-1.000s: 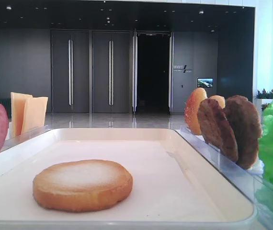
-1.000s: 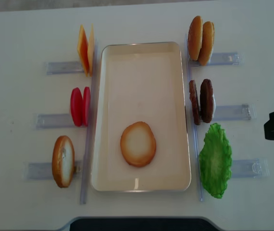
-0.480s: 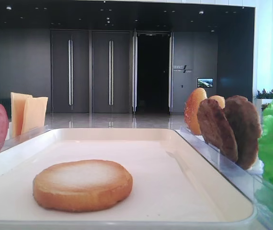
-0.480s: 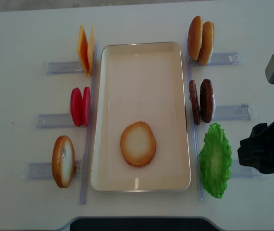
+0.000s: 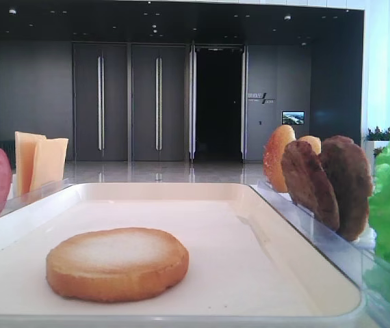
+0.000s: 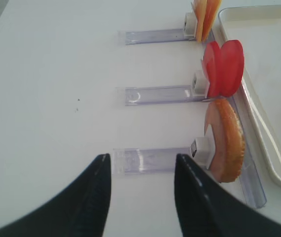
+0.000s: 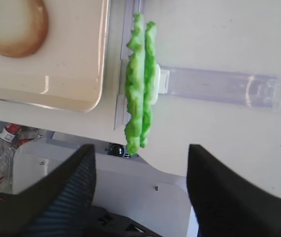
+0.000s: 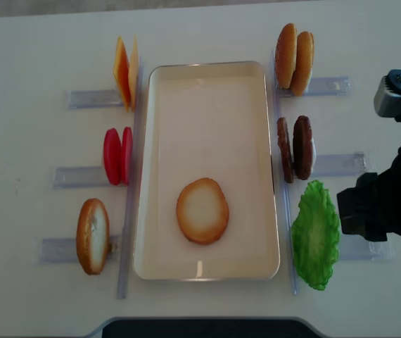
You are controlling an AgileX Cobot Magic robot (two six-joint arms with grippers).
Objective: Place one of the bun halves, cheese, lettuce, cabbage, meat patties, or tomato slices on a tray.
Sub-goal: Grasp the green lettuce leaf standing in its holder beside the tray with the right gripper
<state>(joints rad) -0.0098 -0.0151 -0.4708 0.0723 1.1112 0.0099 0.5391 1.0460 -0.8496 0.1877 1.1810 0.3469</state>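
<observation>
One bun half (image 8: 202, 210) lies flat on the cream tray (image 8: 207, 77). Standing in clear holders are the lettuce (image 8: 315, 234), meat patties (image 8: 295, 148) and two bun halves (image 8: 294, 59) on the right. On the left stand cheese (image 8: 124, 72), tomato slices (image 8: 117, 155) and another bun half (image 8: 92, 235). My right gripper (image 7: 140, 168) is open and empty, just right of the lettuce (image 7: 139, 84). My left gripper (image 6: 143, 168) is open and empty over the table, left of the bun half (image 6: 225, 140).
Clear plastic holder strips (image 8: 359, 246) stick out to both sides of the tray. A long clear rail (image 8: 126, 211) runs along the tray's left side. The table's front edge (image 8: 200, 325) is close to the tray and the lettuce.
My right arm has come in from the right edge towards the lettuce and now hangs over its holder. Nothing else has moved.
</observation>
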